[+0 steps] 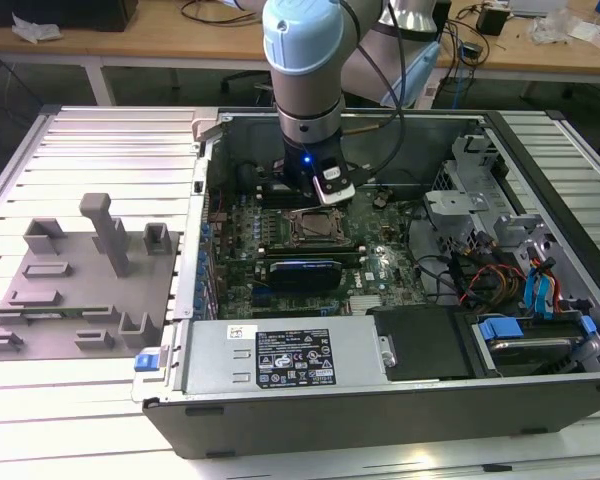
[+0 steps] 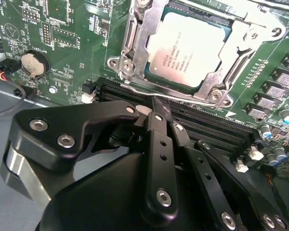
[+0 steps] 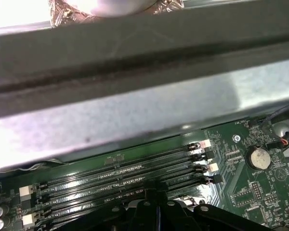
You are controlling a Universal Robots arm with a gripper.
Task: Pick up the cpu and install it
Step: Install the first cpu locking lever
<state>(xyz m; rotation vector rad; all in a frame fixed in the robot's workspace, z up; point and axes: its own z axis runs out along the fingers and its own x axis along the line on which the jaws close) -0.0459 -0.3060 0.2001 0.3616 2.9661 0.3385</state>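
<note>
The cpu (image 2: 188, 50), a silvery square chip, lies flat inside its socket on the green motherboard, and the metal socket frame (image 2: 135, 45) sits down over its edges. My gripper (image 2: 158, 103) hangs just beside the socket over the black memory slots (image 3: 125, 173). Its black fingers are pressed together with nothing between them, and their tips are at the socket's thin wire lever (image 2: 135, 89). In the exterior view the gripper (image 1: 320, 198) stands low inside the open computer case, at the far edge of the socket (image 1: 315, 228). In the first wrist view the shut fingers (image 3: 145, 206) point at the memory slots.
The case's back wall (image 3: 135, 96) rises close behind the memory slots. A coin battery (image 2: 31, 64) sits on the board nearby. At the exterior view's left, a grey fixture plate (image 1: 80, 290) carries blocks and posts. A power supply (image 1: 280, 360) and a drive cage (image 1: 500, 210) flank the board.
</note>
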